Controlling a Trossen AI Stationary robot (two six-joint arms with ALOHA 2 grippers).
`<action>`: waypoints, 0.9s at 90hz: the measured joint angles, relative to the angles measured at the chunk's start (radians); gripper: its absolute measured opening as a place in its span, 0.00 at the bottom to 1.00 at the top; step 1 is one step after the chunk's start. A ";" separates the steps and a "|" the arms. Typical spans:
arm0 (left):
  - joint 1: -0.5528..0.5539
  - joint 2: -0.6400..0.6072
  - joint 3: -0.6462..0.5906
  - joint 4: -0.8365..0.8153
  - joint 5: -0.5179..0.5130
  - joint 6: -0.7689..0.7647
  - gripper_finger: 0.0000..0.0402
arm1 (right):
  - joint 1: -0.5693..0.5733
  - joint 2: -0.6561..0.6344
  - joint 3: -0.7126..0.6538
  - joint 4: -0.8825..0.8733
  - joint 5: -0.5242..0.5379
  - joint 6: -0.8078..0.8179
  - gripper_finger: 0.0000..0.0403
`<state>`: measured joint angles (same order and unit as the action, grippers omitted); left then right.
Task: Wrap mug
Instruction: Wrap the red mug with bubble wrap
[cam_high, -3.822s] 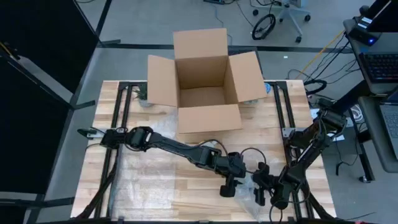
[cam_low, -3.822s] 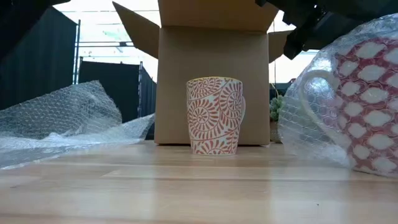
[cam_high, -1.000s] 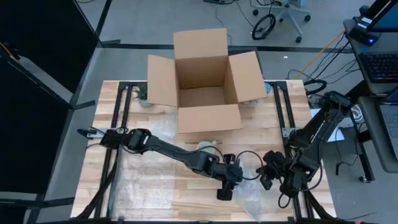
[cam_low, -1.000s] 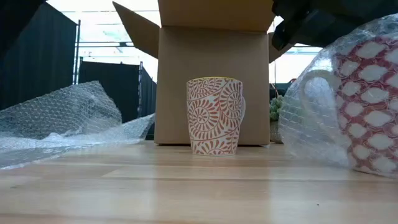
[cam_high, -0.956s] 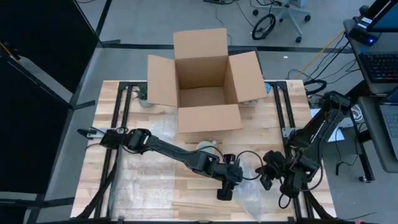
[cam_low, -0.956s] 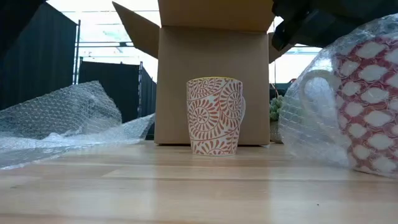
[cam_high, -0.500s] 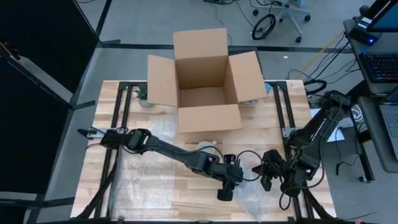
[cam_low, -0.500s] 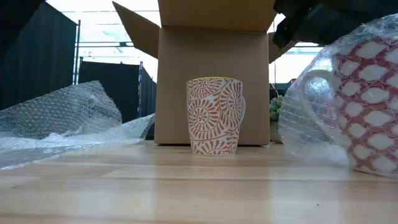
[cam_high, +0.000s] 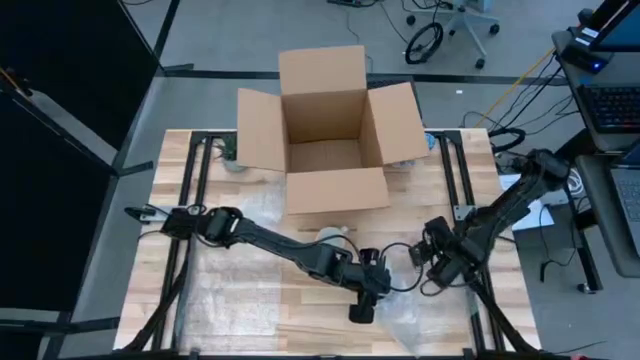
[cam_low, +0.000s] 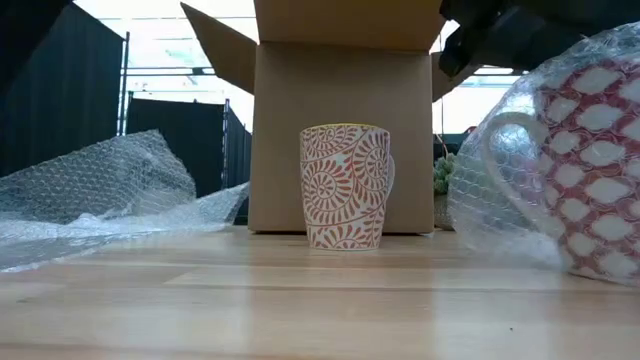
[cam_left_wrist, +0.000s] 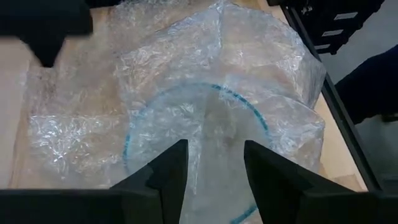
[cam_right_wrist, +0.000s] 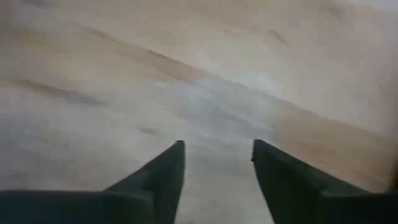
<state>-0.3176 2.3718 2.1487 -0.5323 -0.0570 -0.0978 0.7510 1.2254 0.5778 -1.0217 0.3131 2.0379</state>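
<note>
partly done, i judge: mug (cam_low: 575, 150) near the table's (cam_high: 240, 300) front edge lies swathed in bubble wrap (cam_left_wrist: 217, 93); left gripper (cam_left_wrist: 211, 163) and right gripper (cam_right_wrist: 217, 158) gape, holding nothing.

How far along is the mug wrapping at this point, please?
Done: one mug lies bundled in bubble wrap. In hand: nothing is gripped; the left gripper hovers open over that bundle, and the right gripper is open nearby. Left: a second mug stands bare before the box.
</note>
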 joint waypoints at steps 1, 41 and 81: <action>0.000 0.000 0.000 0.000 0.000 0.000 0.36 | -0.001 0.000 -0.010 0.007 -0.013 0.005 0.52; -0.003 0.000 0.000 0.000 0.000 0.006 0.36 | 0.012 0.000 -0.116 0.238 -0.065 -0.022 0.42; -0.003 0.000 0.000 0.002 0.000 0.006 0.36 | 0.031 -0.022 -0.092 0.590 0.020 -0.295 0.01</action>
<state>-0.3202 2.3714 2.1487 -0.5305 -0.0570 -0.0917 0.7818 1.2032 0.4854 -0.4321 0.3332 1.7433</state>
